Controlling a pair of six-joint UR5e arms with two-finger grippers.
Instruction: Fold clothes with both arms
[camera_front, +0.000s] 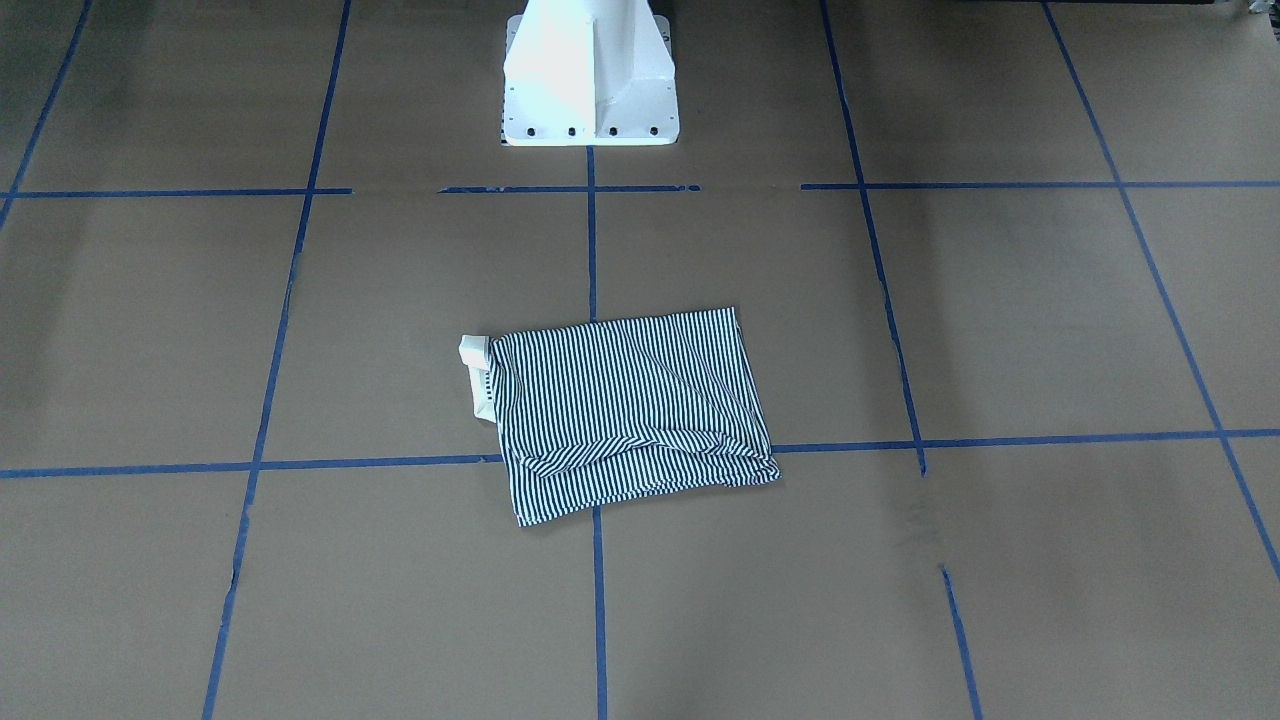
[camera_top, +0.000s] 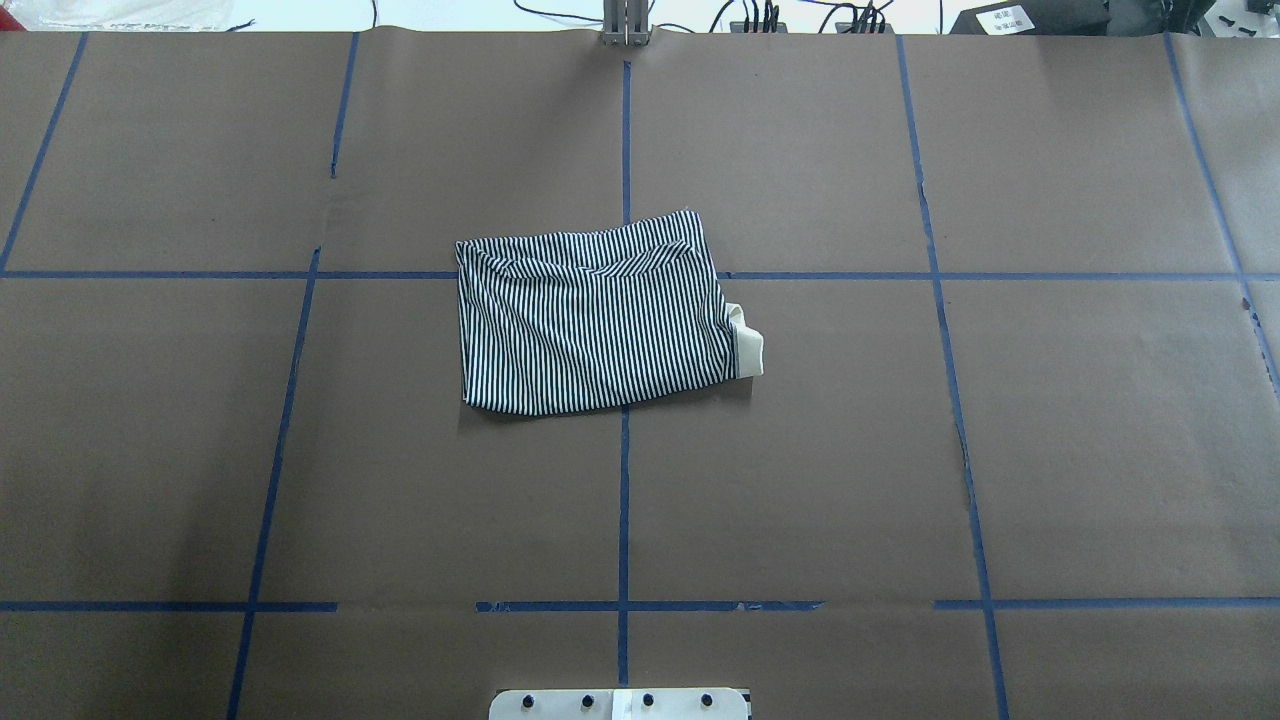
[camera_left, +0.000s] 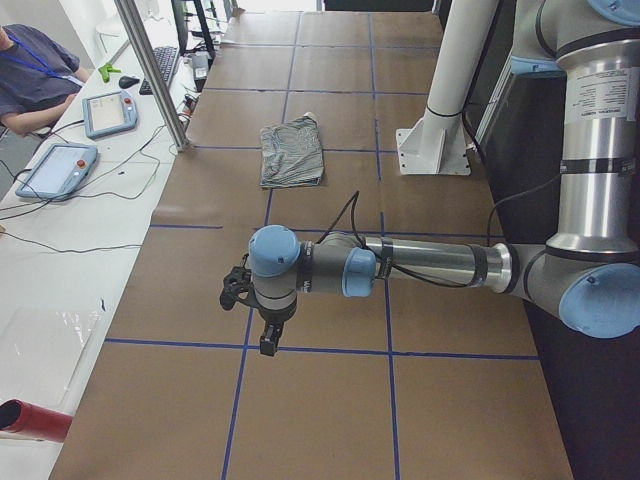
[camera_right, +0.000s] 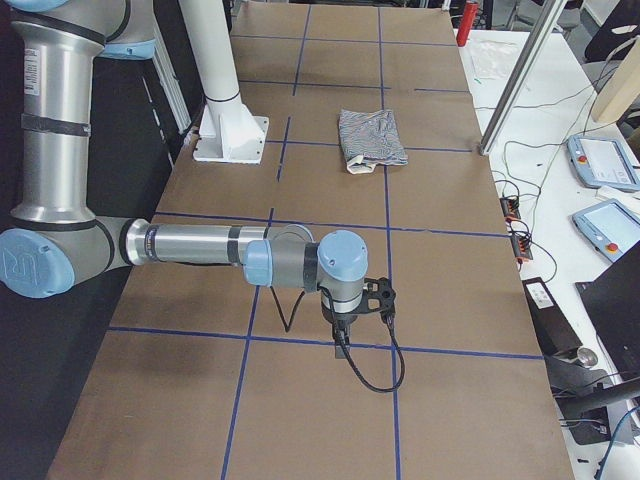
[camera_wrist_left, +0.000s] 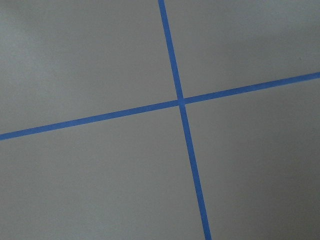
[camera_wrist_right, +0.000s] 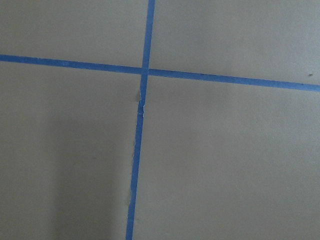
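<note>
One polo shirt (camera_top: 590, 330), folded | left arm (camera_left: 430, 263) label (camera_left: 600, 95) (print illegible)

- Brown paper table cover (camera_top: 800, 450); we log it as gridded with blue tape (camera_top: 623, 500).
- Slanted metal post (camera_left: 152, 75) at the table's edge.
- Two screen pendants (camera_left: 110, 112), cabled, on a white bench (camera_left: 60, 280).
- Red cylinder (camera_left: 35, 420) on that bench.
- Seated person (camera_left: 35, 75) beside it.

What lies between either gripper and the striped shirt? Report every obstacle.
Nothing visible. The striped shirt lies folded mid-table; the left gripper and right gripper hang over bare brown paper toward opposite table ends, with only taped paper between them and it.
</note>
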